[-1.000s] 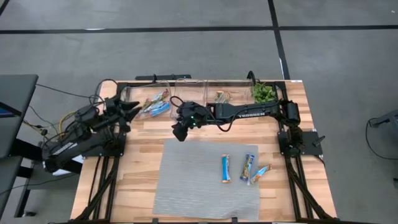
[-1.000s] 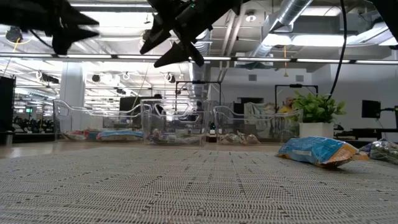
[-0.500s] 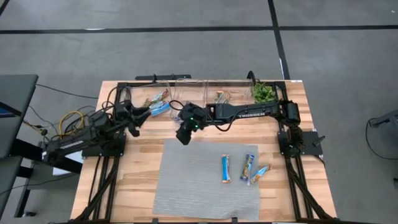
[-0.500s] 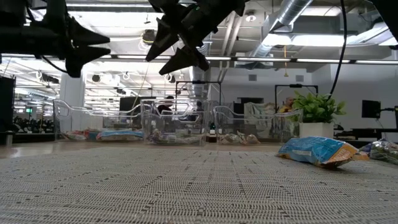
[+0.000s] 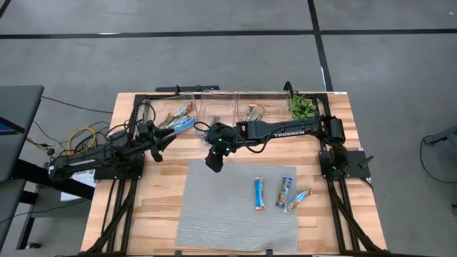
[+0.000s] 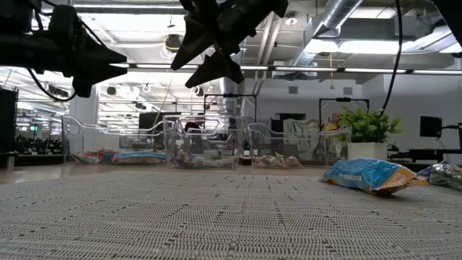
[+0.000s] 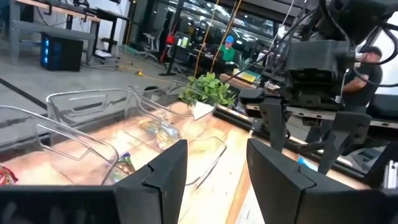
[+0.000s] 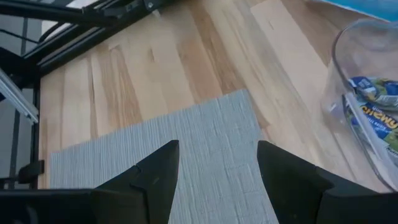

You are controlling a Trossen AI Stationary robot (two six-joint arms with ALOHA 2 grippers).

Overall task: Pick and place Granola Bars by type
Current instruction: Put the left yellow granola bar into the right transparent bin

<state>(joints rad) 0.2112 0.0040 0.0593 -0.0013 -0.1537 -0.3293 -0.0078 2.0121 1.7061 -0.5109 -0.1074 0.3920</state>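
Observation:
Three granola bars lie flat on the grey mat (image 5: pixel 235 207): a blue one (image 5: pixel 259 193), a blue-and-yellow one (image 5: pixel 285 191) and another (image 5: pixel 298 199) beside it. In the low view they show as a blue-orange bar (image 6: pixel 369 175) and a further wrapper (image 6: pixel 444 175). More bars lie in the left bin (image 5: pixel 178 118) and the right bin (image 5: pixel 253 111). My right gripper (image 5: pixel 214 160) (image 8: pixel 217 168) hangs open above the mat's far left corner. My left gripper (image 5: pixel 168 135) (image 7: pixel 214 168) is open, in the air in front of the left bin.
Three clear bins (image 6: pixel 202 141) stand in a row along the table's far edge, with a small green plant (image 5: pixel 302 106) (image 6: pixel 368 124) at their right end. The right wrist view shows a bin wall (image 8: pixel 348 93) with a wrapped bar (image 8: pixel 376 115) behind it. Bare wood lies left of the mat.
My left gripper has moved slightly to the right and toward the near edge and come lower, ending in front of the left bin. My right gripper has drifted a little toward the near edge, over the mat's far left corner. The bars have not moved.

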